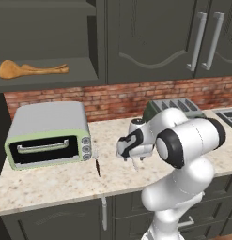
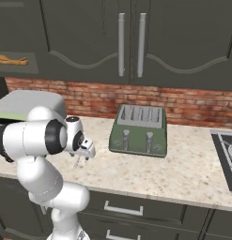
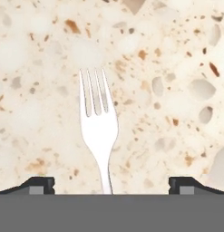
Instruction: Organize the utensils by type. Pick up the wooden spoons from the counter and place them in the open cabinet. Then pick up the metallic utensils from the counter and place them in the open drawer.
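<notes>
You have the small silver fork (image 3: 99, 129) right below the hand, lying on the beige speckled stone bench (image 3: 177, 68), between the 2 dark fingers (image 3: 111, 186), which stand wide apart around its handle without touching it. Both orange-brown wooden spoons (image 1: 30, 69) lie on the open cabinet shelf (image 1: 51, 78)

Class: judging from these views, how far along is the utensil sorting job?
Done: both wooden spoons lie in the open cabinet. In hand: the gripper, jaws apart, hangs over the fork. Left: fork and knife remain on the counter.
</notes>
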Tool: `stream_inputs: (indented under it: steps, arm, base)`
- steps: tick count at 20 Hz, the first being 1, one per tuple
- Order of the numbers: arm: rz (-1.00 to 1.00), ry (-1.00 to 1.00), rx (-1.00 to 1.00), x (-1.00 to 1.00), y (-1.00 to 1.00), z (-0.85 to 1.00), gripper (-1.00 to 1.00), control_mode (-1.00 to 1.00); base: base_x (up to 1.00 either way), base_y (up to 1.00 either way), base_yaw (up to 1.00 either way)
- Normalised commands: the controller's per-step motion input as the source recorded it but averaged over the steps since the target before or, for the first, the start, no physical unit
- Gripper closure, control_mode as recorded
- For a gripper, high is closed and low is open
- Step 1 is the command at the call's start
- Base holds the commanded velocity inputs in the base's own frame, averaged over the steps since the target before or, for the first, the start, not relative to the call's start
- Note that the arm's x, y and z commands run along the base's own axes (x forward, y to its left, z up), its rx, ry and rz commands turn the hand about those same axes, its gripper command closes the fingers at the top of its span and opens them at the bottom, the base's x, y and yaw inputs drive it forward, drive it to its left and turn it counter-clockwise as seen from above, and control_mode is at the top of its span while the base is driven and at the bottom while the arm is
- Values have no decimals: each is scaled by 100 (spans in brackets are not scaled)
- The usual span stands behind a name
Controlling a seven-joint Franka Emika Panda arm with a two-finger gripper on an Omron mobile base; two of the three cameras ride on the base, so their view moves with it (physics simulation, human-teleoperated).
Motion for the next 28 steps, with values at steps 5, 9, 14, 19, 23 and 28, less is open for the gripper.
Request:
stream_inputs:
  steps: [5, 9, 14, 19, 23, 28]
  arm:
    - [0, -9, 0, 10, 0, -18, 100, -100]
    - [0, -4, 0, 0, 0, -46, 100, -100]
    - [0, -3, 0, 0, 0, -49, 100, -100]
    - [0, 0, 0, 0, 0, -47, 100, -100]
    - [0, 0, 0, 0, 0, -52, 100, -100]
    - [0, -7, 0, -19, 0, -28, 100, -100]
  base:
    - [0, 0, 0]
    - [0, 0, 0]
    - [0, 0, 0]
    - [0, 0, 0]
    - [0, 0, 0]
    - [0, 0, 0]
